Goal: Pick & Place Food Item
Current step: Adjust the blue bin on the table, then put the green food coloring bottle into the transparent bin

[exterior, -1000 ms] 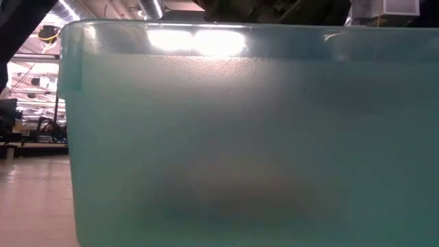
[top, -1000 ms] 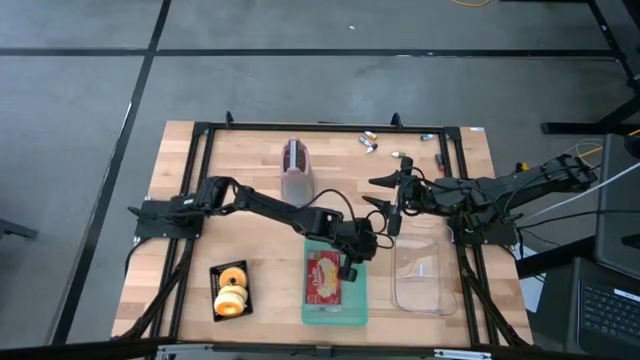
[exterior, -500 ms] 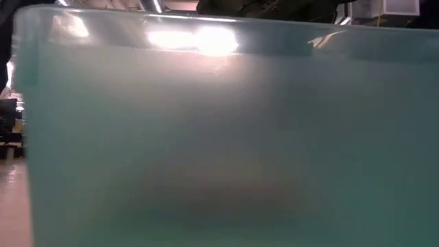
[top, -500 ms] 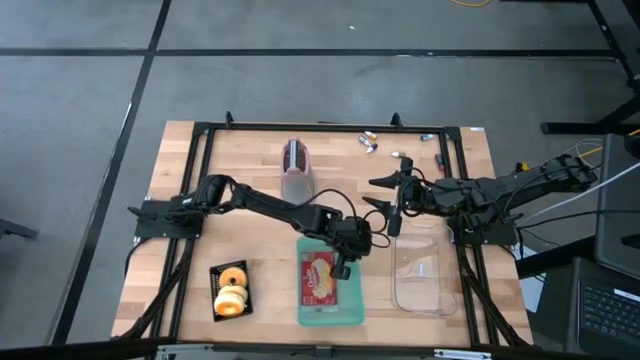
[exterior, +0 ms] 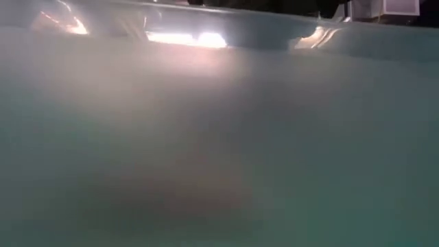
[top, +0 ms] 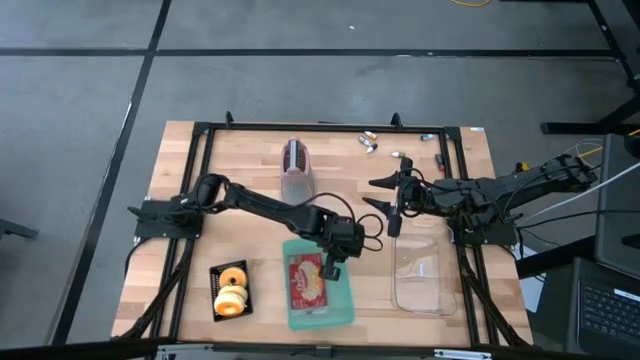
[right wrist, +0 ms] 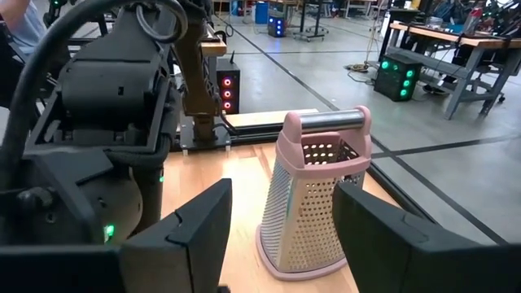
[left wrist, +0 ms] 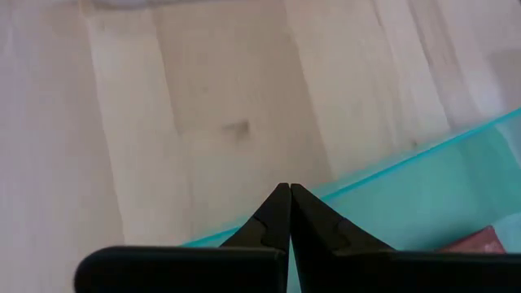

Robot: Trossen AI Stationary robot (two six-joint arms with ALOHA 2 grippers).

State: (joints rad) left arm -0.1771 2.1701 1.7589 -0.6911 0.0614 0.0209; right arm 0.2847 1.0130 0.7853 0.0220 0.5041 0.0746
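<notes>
We see the food item [top: 308,279] — a red packet with a pale snack pictured on it — lying flat in a teal bin [top: 340,305] near the table's front edge, between a tray of donuts [top: 231,289] on its left and a clear container [top: 420,275] on its right. The left gripper [top: 327,270] sits at the bin's far rim, fingers pressed together on that rim. The right gripper [top: 392,205] hovers further back — fingers apart, empty — facing a pink grater [right wrist: 313,191].

A grey concrete floor [top: 300,80] crossed by dark lines surrounds the wooden bench [top: 250,150]; beyond it, workbenches [right wrist: 456,49] and green indicator lights [right wrist: 399,77].
</notes>
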